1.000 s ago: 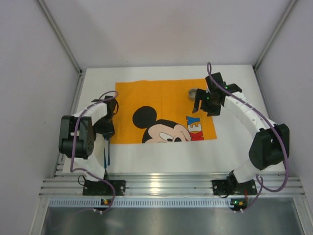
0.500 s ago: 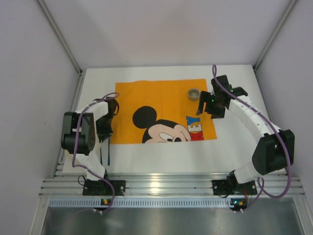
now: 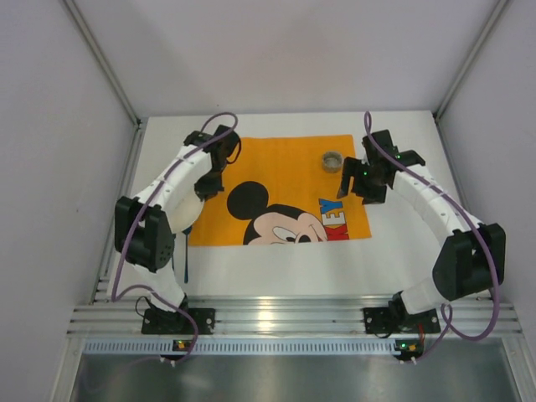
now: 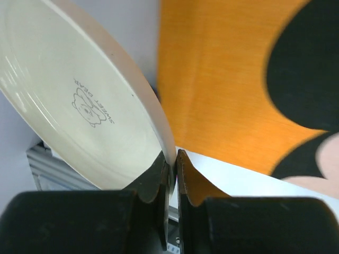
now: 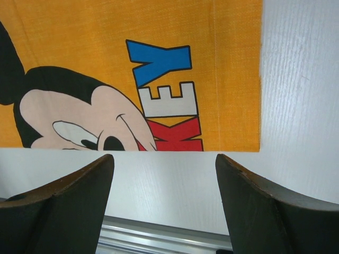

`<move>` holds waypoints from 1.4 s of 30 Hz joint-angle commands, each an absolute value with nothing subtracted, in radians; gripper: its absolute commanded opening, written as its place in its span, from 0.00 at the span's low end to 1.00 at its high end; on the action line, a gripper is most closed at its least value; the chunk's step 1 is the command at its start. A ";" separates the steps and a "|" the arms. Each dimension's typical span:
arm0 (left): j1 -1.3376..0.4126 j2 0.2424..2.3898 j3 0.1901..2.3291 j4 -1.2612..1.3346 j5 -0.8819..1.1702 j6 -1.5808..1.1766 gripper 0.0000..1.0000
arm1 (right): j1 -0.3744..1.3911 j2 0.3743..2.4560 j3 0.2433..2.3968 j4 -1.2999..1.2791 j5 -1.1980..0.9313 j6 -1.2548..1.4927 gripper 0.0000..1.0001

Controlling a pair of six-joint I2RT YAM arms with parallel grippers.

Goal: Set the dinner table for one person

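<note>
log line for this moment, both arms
left end effector: shut on plate rim, above mat edge | right end effector: open, empty, beside small cup on mat

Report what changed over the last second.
The left gripper, its fingers pinching a white plate by the rim, swung from the near-left edge of the orange mat up to the middle of its left edge. The right gripper, open, edged slightly right, away from the small cup. Cup and mat stayed put.
</note>
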State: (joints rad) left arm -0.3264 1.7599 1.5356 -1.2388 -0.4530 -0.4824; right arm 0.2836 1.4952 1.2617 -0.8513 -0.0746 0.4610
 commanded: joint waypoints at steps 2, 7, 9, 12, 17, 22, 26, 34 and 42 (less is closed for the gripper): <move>-0.504 1.870 1.681 -1.302 -0.427 -0.551 0.00 | 0.236 1.419 1.230 -0.833 -0.057 0.434 0.78; -0.716 2.096 1.997 -1.287 -0.364 -0.526 0.00 | 0.138 1.304 1.175 -0.887 -0.048 0.419 0.82; -0.751 2.216 2.157 -1.290 -0.354 -0.511 0.00 | 0.118 1.250 1.122 -0.907 -0.040 0.423 0.84; -0.796 2.314 2.264 -1.215 -0.371 -0.489 0.00 | 0.115 1.152 1.052 -0.930 -0.038 0.448 0.85; -0.810 2.353 2.226 -1.022 -0.325 -0.483 0.00 | 0.110 1.057 0.986 -0.953 -0.040 0.477 0.86; -0.819 2.387 2.234 -1.005 -0.356 -0.466 0.06 | 0.107 1.029 0.989 -0.973 -0.018 0.474 0.87; -0.818 2.297 2.098 -0.866 -0.301 -0.451 0.65 | 0.107 1.023 0.983 -0.969 -0.020 0.476 0.87; -0.755 1.938 1.771 -0.908 -0.613 -0.494 0.99 | 0.107 1.011 0.988 -0.969 -0.021 0.474 0.86; -0.226 1.369 1.060 -0.813 -0.348 -0.359 0.95 | 0.107 0.985 0.913 -0.934 -0.052 0.491 0.87</move>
